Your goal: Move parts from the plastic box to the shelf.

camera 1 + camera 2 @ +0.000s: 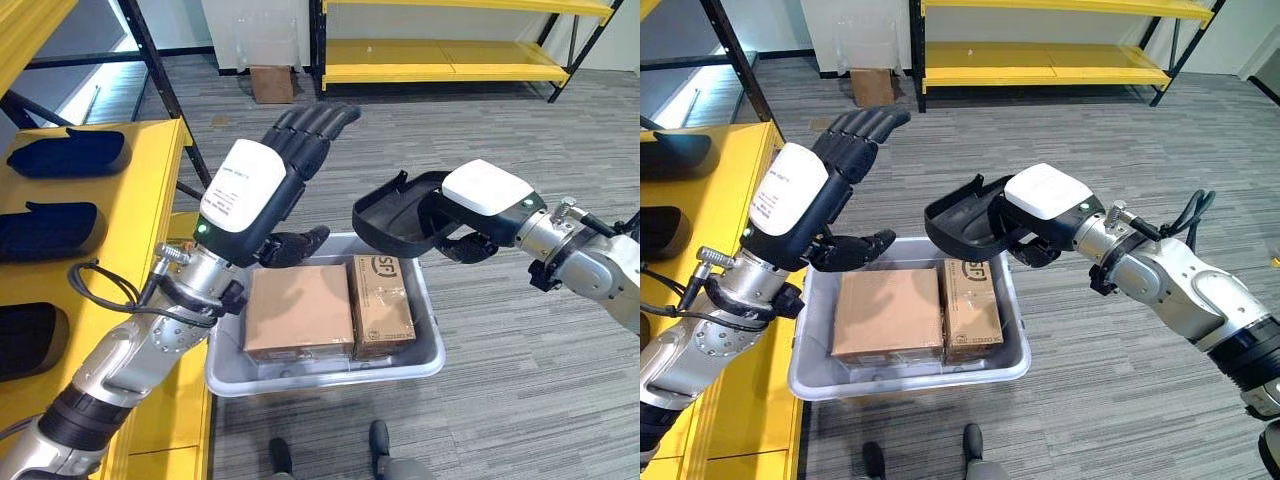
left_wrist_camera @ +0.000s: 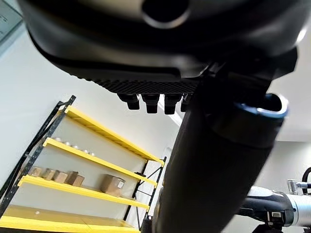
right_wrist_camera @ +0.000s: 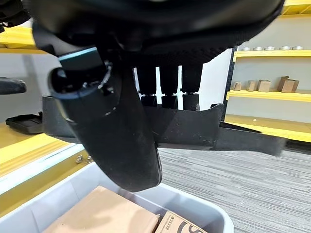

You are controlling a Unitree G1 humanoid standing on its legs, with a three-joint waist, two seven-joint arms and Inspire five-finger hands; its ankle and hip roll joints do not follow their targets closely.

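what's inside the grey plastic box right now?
Two cardboard boxes lie side by side in the grey plastic box: a wider plain one and a narrower printed one. They cover the bottom, so anything beneath them is hidden.

One black part (image 1: 395, 212) is pinched in the right hand (image 1: 470, 215); three more black parts (image 1: 68, 152) lie on the yellow shelf (image 1: 140, 205) beside the left hand (image 1: 262, 190); two cardboard boxes (image 1: 300, 310) sit in one grey plastic box (image 1: 428, 352) below both hands

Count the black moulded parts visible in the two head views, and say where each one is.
4: three black parts lie on the yellow shelf, far, middle and near; one is held in the right hand. More may be hidden.
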